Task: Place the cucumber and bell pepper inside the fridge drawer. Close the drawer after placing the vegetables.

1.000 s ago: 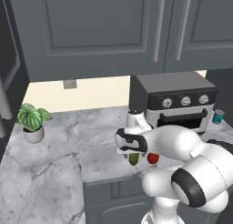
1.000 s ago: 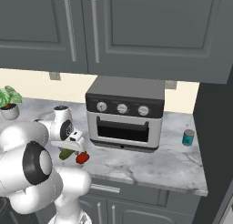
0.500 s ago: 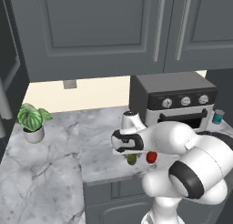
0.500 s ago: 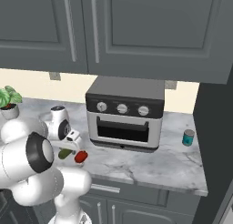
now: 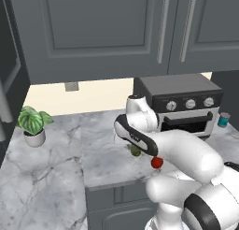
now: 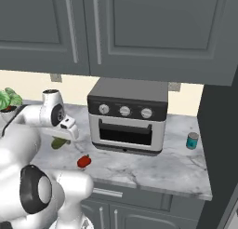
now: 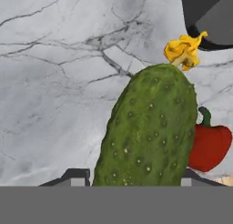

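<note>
Marble-grey counter [image 5: 56, 177], where the gripper [image 7: 136, 180] pinches the cucumber [image 7: 150, 127] near the front edge, left of the toaster oven [image 6: 128, 116]. The bell pepper [image 6: 83, 161] lies just beside it. First pickup appears underway; next likely comes a clean lift toward the fridge.

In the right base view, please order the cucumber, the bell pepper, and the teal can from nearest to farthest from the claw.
1. cucumber: at the claw, between its fingers.
2. bell pepper: on the counter beside it, toward the front edge.
3. teal can: far right, past the toaster oven.
</note>
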{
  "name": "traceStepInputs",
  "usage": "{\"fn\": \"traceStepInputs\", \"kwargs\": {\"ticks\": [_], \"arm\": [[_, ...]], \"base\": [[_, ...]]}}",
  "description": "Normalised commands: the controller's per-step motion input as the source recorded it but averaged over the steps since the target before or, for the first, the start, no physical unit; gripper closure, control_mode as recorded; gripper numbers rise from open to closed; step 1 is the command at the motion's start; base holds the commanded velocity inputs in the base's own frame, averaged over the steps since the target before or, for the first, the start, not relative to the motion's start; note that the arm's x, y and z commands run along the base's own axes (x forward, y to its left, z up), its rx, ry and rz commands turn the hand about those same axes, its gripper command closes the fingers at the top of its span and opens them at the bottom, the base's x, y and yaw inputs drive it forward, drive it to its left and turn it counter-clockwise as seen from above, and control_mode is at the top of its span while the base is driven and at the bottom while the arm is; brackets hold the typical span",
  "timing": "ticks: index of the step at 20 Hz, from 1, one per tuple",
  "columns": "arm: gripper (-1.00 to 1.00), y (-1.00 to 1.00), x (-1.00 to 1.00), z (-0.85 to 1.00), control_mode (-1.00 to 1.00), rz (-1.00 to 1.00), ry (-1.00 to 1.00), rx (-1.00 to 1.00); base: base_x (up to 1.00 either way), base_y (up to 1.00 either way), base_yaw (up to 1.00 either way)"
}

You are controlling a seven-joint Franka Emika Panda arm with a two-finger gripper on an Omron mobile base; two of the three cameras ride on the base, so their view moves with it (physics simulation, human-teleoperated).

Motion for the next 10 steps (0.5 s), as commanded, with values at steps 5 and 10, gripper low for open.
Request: {"fn": "traceStepInputs", "kwargs": {"ticks": [5, 10], "arm": [[1.00, 0.00, -0.57, 1.00, -1.00, 0.00, -0.05, 0.02], [1.00, 0.00, -0.23, 0.63, -1.00, 0.00, -0.02, 0.00]], "base": [[0.00, 0.00, 0.00], [0.00, 0.00, 0.00]]}}
